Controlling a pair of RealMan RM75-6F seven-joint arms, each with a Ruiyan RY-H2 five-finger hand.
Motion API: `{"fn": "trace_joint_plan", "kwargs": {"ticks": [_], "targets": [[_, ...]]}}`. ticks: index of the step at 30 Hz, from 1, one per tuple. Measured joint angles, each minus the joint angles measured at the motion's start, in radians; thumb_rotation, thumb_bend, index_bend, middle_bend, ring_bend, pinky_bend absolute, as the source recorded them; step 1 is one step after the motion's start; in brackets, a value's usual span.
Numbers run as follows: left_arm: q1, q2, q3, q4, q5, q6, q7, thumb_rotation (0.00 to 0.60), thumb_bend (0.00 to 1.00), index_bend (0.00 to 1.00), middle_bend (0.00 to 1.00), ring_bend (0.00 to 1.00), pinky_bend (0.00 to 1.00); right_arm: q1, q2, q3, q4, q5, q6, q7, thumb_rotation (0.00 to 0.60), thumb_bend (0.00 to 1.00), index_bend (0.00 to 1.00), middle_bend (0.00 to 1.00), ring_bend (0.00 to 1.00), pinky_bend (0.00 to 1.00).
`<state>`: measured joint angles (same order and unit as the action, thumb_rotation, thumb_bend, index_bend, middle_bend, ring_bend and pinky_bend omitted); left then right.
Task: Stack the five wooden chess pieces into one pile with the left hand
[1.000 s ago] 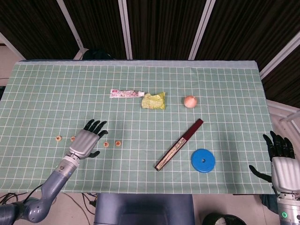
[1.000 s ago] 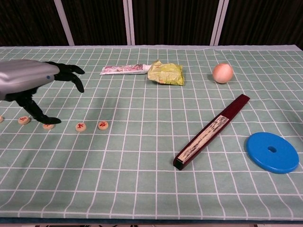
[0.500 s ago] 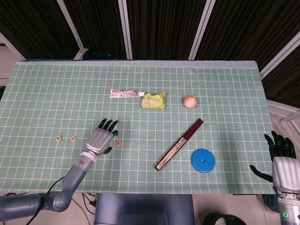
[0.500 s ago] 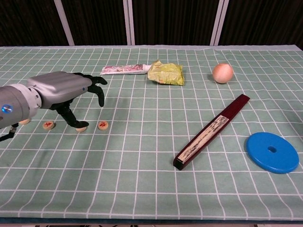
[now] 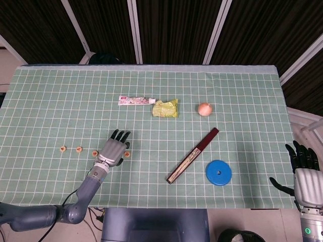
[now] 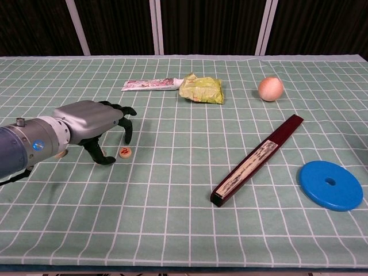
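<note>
A table covered with a green cloth marked in a white grid (image 5: 60, 91) fills most of the head view, and on its left side a row of small round wooden chess pieces lies flat: one at far left (image 5: 62, 148), one beside it (image 5: 79, 149), a third (image 5: 94, 153), and one further right with a red character on top (image 6: 124, 152). Toward the upper middle lie a toothpaste tube (image 5: 136, 101) and, just right of it, a crumpled yellow-green wrapper (image 5: 165, 108), with a peach-coloured ball (image 5: 204, 109) further right. In the lower right a closed dark red folding fan (image 5: 194, 155) lies diagonally, and a blue disc with a centre hole (image 5: 218, 172) sits to its right.
</note>
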<state>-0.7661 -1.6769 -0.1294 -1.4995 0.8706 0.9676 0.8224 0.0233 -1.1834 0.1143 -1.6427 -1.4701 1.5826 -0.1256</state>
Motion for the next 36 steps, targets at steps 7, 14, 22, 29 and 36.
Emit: {"fn": "trace_joint_plan", "kwargs": {"ticks": [7,14,22,29,36], "targets": [[-0.015,-0.014,0.012,0.012,0.003,0.007,-0.003,0.6,0.31,0.45,0.0,0.0,0.0,0.001,0.0,0.002,0.001,0.002,-0.001,0.001,0.6,0.23,0.08,0.01,0.0,0.0],[-0.022,-0.013,0.026,0.006,-0.01,0.029,0.021,0.6,0.32,0.46,0.0,0.0,0.0,0.001,0.0,0.002,0.001,0.002,-0.001,0.002,0.6,0.23,0.08,0.01,0.0,0.0],[-0.035,-0.019,0.033,0.012,-0.026,0.045,0.037,0.6,0.32,0.47,0.0,0.0,0.0,0.001,-0.001,0.003,0.0,0.005,-0.001,0.0,0.6,0.23,0.08,0.01,0.0,0.0],[-0.042,-0.02,0.041,0.009,-0.028,0.056,0.049,0.6,0.32,0.48,0.0,0.0,0.0,0.002,-0.001,0.003,0.0,0.007,-0.004,-0.002,0.6,0.23,0.08,0.01,0.0,0.0],[-0.052,-0.03,0.046,0.012,-0.034,0.059,0.058,0.6,0.34,0.48,0.0,0.0,0.0,0.002,-0.002,0.005,-0.001,0.01,-0.003,-0.006,0.6,0.23,0.08,0.01,0.0,0.0]]}}
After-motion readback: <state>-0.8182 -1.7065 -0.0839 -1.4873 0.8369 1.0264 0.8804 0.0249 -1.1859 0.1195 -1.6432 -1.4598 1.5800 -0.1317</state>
